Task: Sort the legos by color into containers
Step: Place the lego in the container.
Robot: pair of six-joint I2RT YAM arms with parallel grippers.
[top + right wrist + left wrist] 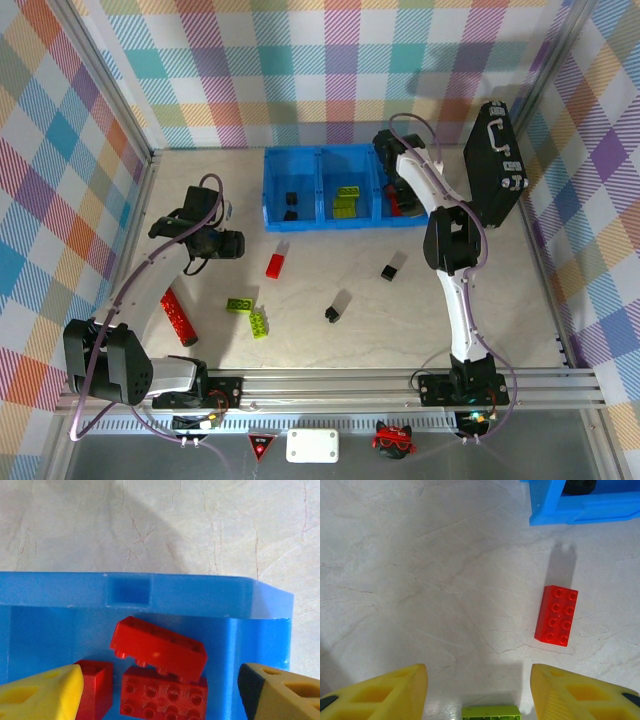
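While red legos (159, 650) lie in the blue bin (200, 596), the right tool (161, 675) and the left tool (477, 669) are held spread, nothing pinched.

Bare table (520, 310) lies open on the near right and to the left of the bins (320, 222). Mid-table, loose bricks (259, 322) dot the way (a red brick (276, 265), a black brick (332, 313), others besides) with gaps between them. The bins wall off the far middle, and a black case (497, 165) stands near their right end.
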